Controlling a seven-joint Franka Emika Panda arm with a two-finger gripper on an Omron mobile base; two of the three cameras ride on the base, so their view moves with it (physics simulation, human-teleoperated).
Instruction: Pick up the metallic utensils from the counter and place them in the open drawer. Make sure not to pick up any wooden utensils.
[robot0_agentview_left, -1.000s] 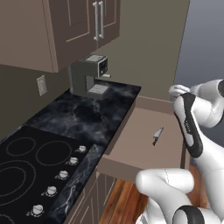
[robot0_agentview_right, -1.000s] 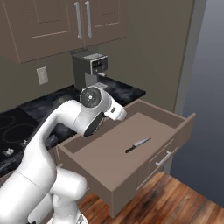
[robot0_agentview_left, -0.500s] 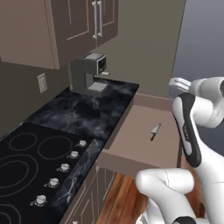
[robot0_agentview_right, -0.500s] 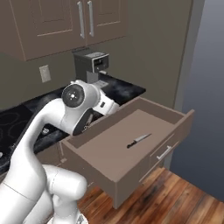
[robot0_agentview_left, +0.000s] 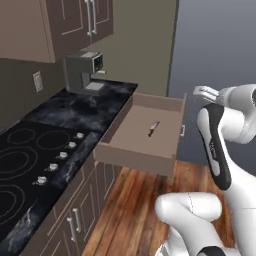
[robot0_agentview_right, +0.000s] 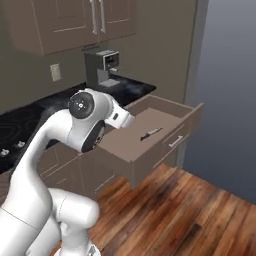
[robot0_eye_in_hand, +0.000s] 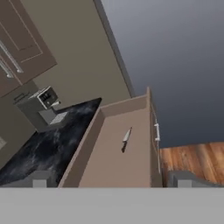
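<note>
The knife, with a pointed silver blade and dark handle, lies flat on the pale floor of the open drawer, which juts from the black marbled counter. The gripper hangs short of the drawer, fingers spread wide and empty.

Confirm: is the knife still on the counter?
No, the knife lies inside the open drawer, beside the black counter.
</note>
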